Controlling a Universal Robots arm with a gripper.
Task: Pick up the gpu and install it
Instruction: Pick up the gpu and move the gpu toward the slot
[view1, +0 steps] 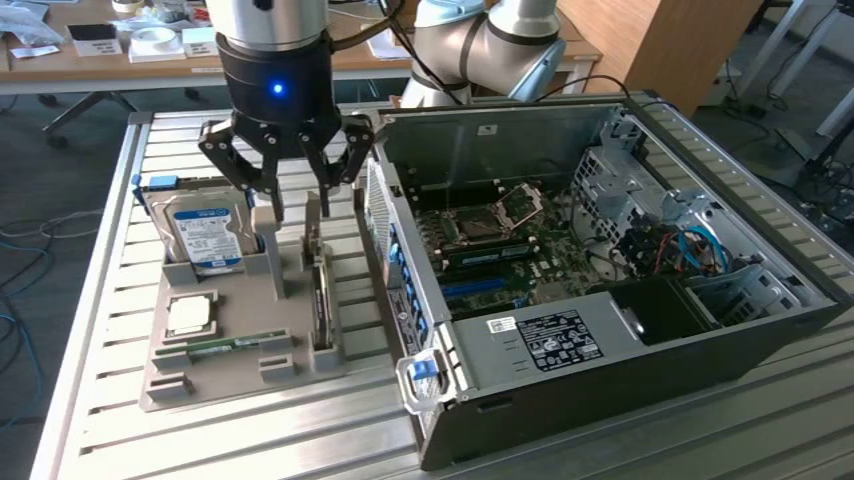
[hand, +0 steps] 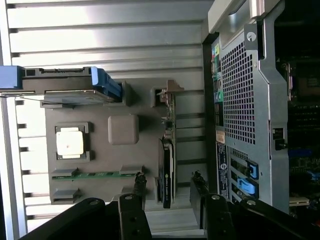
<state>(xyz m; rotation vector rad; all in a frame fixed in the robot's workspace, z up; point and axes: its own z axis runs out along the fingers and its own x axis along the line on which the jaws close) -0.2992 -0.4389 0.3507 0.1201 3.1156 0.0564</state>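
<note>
Wrist view first, operator: where does the gpu sit against the hand?

I see it standing on edge in a slot of the grey holder. My two fingers stand one on each side of it, apart from it, not touching.

And on the exterior view?

My hand hangs spread wide above the holder on the bench, gripping nothing. The gpu stands just below it, along the holder's edge nearest the case, which lies with its side off.

What else is in the holder?

A hard drive stands upright at the end farther from that camera. Nearer, a CPU lies flat and a RAM stick stands on edge. All three are on the exterior view's left of the gpu.
</note>
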